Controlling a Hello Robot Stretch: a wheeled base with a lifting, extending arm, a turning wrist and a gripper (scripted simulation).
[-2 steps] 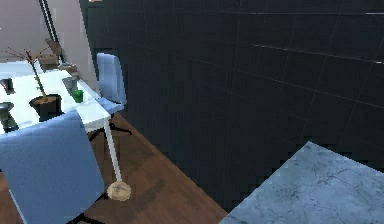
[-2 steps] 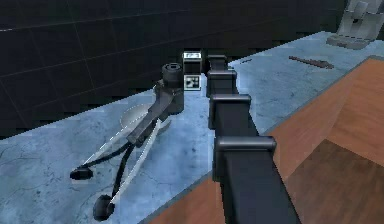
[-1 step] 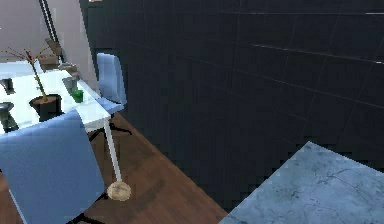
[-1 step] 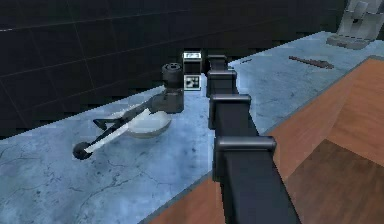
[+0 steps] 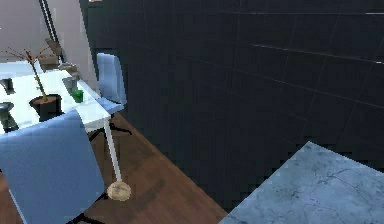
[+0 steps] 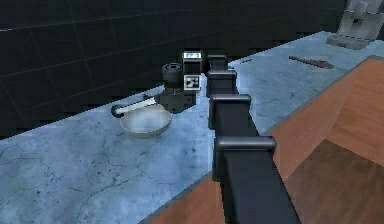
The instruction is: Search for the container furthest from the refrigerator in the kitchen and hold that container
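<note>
Blue-grey stone counter [image 6: 70, 165] against dark tiled wall [image 6: 70, 50]; fingers [image 6: 138, 102] near grey bowl [image 6: 146, 124]; cannot tell if holding.

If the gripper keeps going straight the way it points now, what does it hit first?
Probably the grey bowl on the countertop: it sits right at the gripper. Depth is unclear, so contact cannot be told.

Mottled blue counter [image 6: 70, 168] (silver-grey bowl [image 6: 146, 123])

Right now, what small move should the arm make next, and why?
Probably ease the gripper down to the bowl. The bowl sits on the counter at the gripper's far end, and I cannot tell whether anything is held.
</note>
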